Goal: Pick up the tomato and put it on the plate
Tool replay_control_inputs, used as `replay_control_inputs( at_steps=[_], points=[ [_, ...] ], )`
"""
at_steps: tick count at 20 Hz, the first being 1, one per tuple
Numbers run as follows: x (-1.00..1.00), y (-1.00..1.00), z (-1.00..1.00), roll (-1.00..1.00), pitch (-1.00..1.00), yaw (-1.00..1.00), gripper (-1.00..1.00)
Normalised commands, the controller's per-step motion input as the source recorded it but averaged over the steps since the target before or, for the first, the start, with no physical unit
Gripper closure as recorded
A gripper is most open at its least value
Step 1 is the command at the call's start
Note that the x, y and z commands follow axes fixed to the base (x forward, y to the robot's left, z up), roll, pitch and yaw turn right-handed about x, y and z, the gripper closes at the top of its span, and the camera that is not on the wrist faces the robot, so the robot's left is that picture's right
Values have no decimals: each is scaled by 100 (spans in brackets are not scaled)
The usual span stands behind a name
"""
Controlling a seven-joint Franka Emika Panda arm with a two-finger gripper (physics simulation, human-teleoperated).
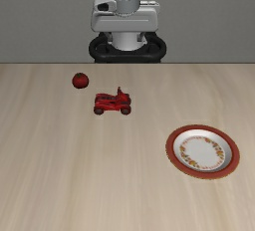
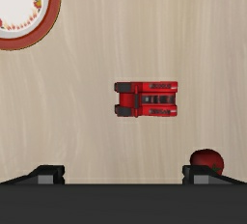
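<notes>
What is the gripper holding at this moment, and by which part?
Nothing is held: the fingers stand wide apart with nothing between them, and the tomato lies on the table.

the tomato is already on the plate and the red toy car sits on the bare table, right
No. The tomato lies on the table, apart from the empty plate, as the exterior view shows. The red toy car does sit on the bare table.

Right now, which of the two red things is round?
The tomato, a smooth ball. The other is a wheeled toy tractor, boxy, lying between it and the plate.
</notes>
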Motion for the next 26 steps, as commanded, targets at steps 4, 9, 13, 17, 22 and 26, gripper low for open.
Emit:
replay_control_inputs(
  at_steps=[4, 9, 13, 17, 22, 26],
  points=[
    [0, -100, 0, 0, 0, 0, -100],
    [0, -100, 0, 0, 0, 0, -100],
    [0, -100, 0, 0, 0, 0, -100],
    [-75, -25, 0, 0, 0, 0, -100],
    [0, 0, -100, 0, 0, 0, -100],
    [0, 0, -100, 0, 0, 0, -100]
  ],
)
